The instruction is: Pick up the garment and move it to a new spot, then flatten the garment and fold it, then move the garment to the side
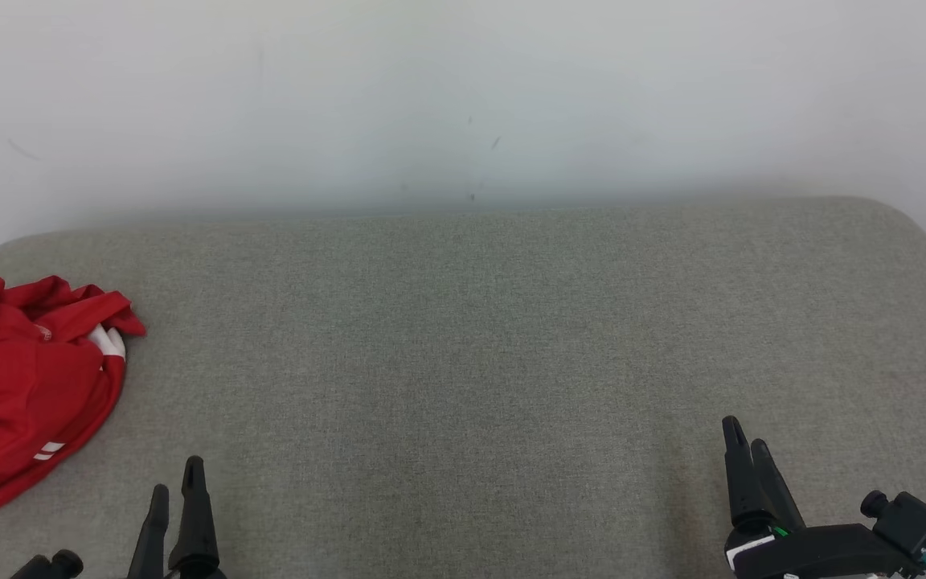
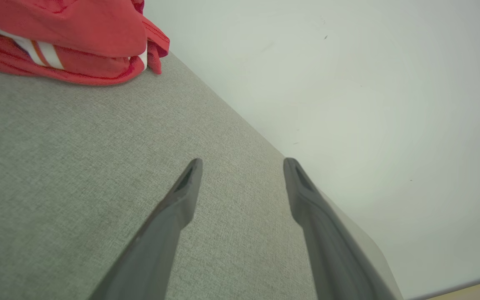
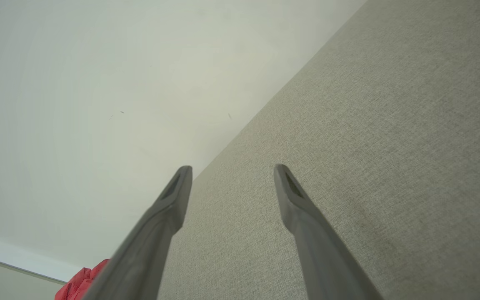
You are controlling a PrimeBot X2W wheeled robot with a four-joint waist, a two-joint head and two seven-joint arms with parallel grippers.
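Grey woven cloth is seen over the whole surface (image 1: 463, 338), backed by a pale wall (image 1: 463, 96). Red garment (image 1: 25, 386), white-trimmed, is noted crumpled in a heap at the surface's left edge, partly cut off by the head view's frame. Its long axis is judged to run along that left edge, far to near. A loose red flap is pointed toward the surface's middle. Its true outline cannot be told while it is bunched.

Left gripper (image 1: 176, 476) is held over the near edge toward the left corner, fingers well parted, nothing held. The garment lies to its left and farther in, near but apart. Right gripper (image 1: 744, 433) is held toward the near right corner, equally spread and empty, well apart from the garment.

Left arm is judged the nearer for the pick-up. A reach leftward and toward the far edge is called for.
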